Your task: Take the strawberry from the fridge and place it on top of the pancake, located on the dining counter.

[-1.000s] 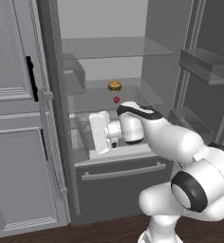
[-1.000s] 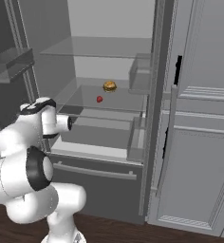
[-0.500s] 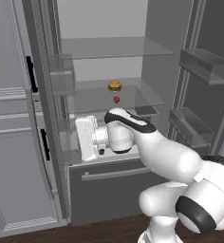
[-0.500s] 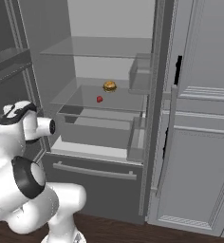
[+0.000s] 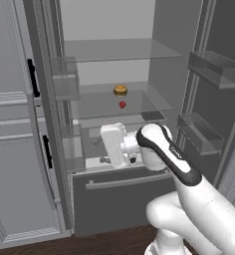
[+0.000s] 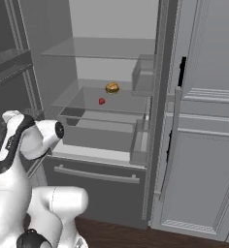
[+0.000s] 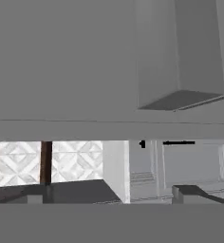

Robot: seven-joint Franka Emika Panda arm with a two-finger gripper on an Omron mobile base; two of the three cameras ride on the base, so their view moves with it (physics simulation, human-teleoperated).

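The strawberry [image 5: 122,104] sits on a glass shelf [image 5: 139,102] in the middle of the open fridge [image 5: 109,30], a tiny red berry toward the front part of that shelf; from the right base view the strawberry [image 6: 102,101] lies on the same pane, left of centre. Just behind it, apart from it, rests a small round brown-and-tan burger [image 5: 120,90], also seen further back on the shelf in the right base view [image 6: 112,87]. Above both runs another glass shelf [image 5: 114,50], bare where it shows. Door bins [image 5: 209,67] hang on the open right-hand door, and more bins [image 5: 64,84] line the left door. Below the shelves is the dark bottom drawer with its long bar handle [image 5: 127,180].

The gripper [image 5: 107,160] is lower than the berry's shelf, at the level just over the drawer, well apart from the strawberry and pointing off toward the left door. Its two fingertips [image 7: 194,193] stand far apart at the bottom of the hand view, spread wide with nothing between them. To the left of the fridge stand light grey panelled cabinets [image 5: 10,149] with black handles
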